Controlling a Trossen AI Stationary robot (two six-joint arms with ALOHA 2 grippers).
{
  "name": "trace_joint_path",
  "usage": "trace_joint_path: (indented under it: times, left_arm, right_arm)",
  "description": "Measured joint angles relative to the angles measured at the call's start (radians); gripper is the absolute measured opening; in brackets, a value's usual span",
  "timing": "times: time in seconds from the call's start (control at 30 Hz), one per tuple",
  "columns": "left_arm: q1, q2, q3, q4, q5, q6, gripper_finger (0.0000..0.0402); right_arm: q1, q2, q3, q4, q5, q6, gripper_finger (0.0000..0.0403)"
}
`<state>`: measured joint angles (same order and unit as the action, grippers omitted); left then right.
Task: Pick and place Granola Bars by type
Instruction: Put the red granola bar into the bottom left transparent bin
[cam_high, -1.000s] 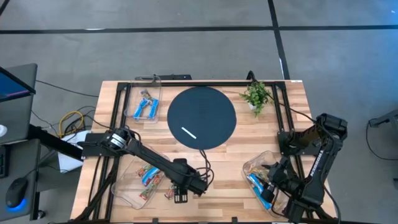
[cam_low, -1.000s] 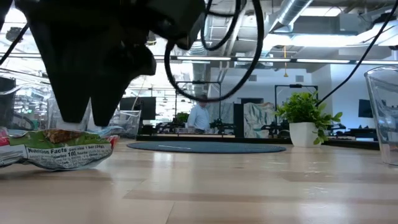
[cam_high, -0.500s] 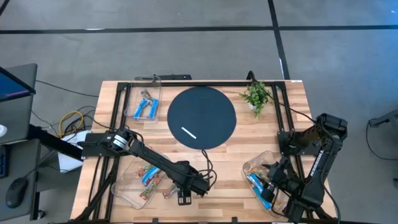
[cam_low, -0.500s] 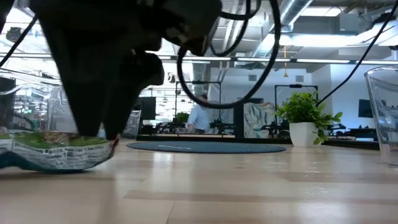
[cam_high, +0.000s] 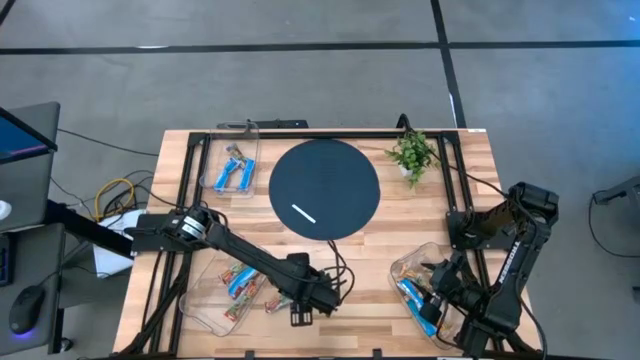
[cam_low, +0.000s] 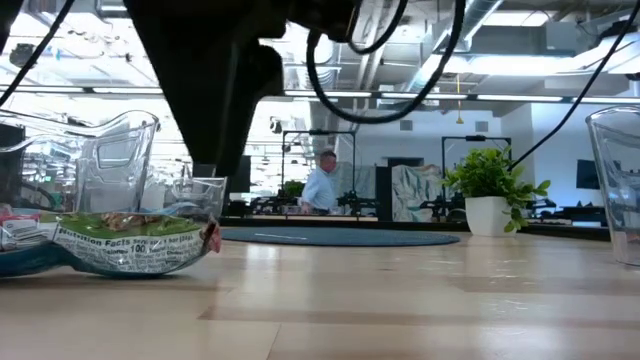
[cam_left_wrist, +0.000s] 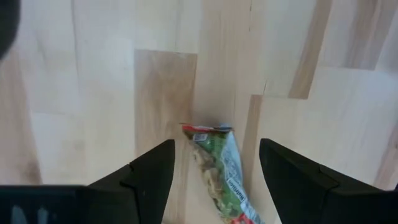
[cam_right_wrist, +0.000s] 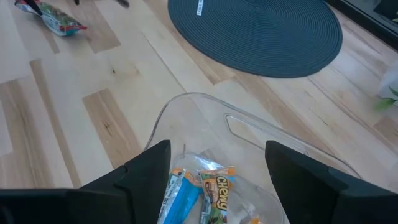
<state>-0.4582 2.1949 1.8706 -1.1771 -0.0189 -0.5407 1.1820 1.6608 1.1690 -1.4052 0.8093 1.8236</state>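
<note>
A green-and-white wrapped granola bar (cam_left_wrist: 219, 171) lies flat on the wood near the table's near edge (cam_high: 272, 305) (cam_low: 130, 240). My left gripper (cam_left_wrist: 216, 149) (cam_high: 300, 314) hangs open above it, one finger on each side, clear of the wrapper. My right gripper (cam_right_wrist: 217, 149) (cam_high: 438, 290) waits open over the near-right clear tray (cam_right_wrist: 186, 96), which holds a blue bar (cam_right_wrist: 180, 199) and a tan bar (cam_right_wrist: 217, 190). More bars lie in the near-left tray (cam_high: 205, 300) and the far-left tray (cam_high: 247, 150).
A round dark mat (cam_high: 325, 188) with a thin white stick (cam_high: 303, 212) sits mid-table, with a small potted plant (cam_high: 411, 153) at the far right. Bare wood lies between the near trays. A person (cam_low: 323, 185) stands in the room far behind.
My left gripper has risen off the green bar and drifted a little toward the table's right. The bar has slid slightly rightward and now lies free on the wood.
</note>
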Motion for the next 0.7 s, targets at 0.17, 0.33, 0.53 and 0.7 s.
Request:
trace_joint_path:
  times: [0.17, 0.33, 0.53, 0.7]
  left_arm:
    - [0.005, -0.002, -0.009, -0.033, 0.023, -0.002, 0.0229]
    - [0.007, -0.002, -0.060, -0.037, 0.047, 0.004, 0.0229]
    - [0.007, -0.002, -0.111, -0.010, 0.091, 0.008, 0.0229]
    - [0.007, -0.001, -0.143, 0.050, 0.129, 0.009, 0.0229]
  right_arm:
    - [0.000, 0.000, 0.000, 0.000, 0.000, 0.000, 0.0253]
    - [0.000, 0.000, 0.000, 0.000, 0.000, 0.000, 0.0253]
    - [0.000, 0.000, 0.000, 0.005, 0.000, 0.000, 0.0253]
    - [0.000, 0.000, 0.000, 0.008, 0.000, 0.000, 0.0253]
